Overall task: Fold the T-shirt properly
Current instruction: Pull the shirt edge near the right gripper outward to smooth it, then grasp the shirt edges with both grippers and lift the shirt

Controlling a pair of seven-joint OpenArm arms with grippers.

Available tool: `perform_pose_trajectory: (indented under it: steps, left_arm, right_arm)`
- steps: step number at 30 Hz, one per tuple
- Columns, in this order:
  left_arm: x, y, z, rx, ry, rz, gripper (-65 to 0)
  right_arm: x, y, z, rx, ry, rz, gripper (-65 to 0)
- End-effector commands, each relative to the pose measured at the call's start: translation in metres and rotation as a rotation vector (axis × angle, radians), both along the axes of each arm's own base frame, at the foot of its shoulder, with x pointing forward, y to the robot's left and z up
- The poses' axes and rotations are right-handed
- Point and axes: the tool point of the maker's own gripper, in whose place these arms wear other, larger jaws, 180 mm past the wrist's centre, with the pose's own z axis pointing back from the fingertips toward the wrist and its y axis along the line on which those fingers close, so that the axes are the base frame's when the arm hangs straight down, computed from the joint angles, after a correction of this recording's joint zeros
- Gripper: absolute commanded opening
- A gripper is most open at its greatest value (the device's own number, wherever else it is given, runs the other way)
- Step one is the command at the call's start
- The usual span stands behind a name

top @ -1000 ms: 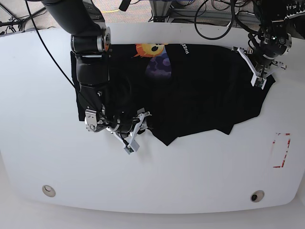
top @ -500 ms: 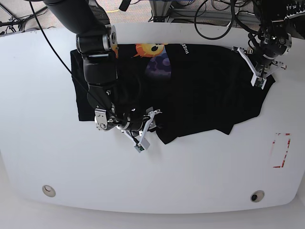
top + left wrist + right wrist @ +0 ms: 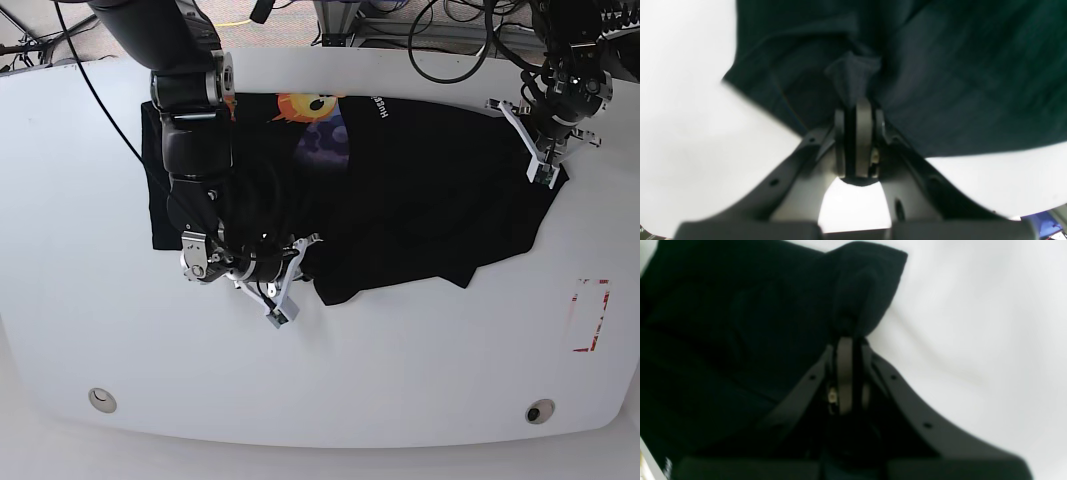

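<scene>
The T-shirt [image 3: 420, 190] sprawls black across the upper middle of the white table [image 3: 400, 380] in the base view, rumpled, its lower edge ragged and running from centre frame out to the right. Up at the top edge, the yellow-orange emoji face [image 3: 305, 103] peeks out with the blue-purple print [image 3: 325, 145] just below it, and a sliver of white lettering [image 3: 385, 105] sits beside them.

Down at lower left of the cloth, the right gripper [image 3: 285, 280] is in on the hem. Right wrist view: jaws pressed together with a bunched tab of black fabric [image 3: 863, 290] clamped between them, rising above the fingertips, white table off to the right of frame.

Over at the upper right of the base view, the left gripper [image 3: 545, 155] sits on the shirt's far corner. Left wrist view confirms it: jaws closed tight on a pinched peak of dark cloth [image 3: 853, 76], the rest of the shirt spreading away across the top of frame, bare table showing at left and lower right.

Further out, a red-and-white marker [image 3: 590, 315] lies at the table's right side, well apart from the shirt, and two round holes [image 3: 540, 411] sit near the bottom edge.
</scene>
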Motion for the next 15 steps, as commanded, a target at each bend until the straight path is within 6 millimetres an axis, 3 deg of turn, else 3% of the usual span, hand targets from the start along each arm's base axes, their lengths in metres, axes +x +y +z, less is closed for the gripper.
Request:
perform_pose_trajectory:
  steps: [1,9,15]
  left_arm:
    - [0.008,0.002,0.011,0.011,-0.041,-0.006,-65.0]
    - [0.034,-0.006,0.028,0.009,-0.112,-0.036,-65.0]
    - [0.052,-0.026,0.036,-0.006,-0.148,-0.093,-65.0]
  right_arm:
    - [0.017,-0.017,0.038,-0.033,-0.111,-0.001,-65.0]
    - [0.008,-0.075,0.097,-0.202,-0.268,-0.065,-65.0]
    - [-0.005,-0.084,0.118,-0.260,-0.342,-0.067,-65.0]
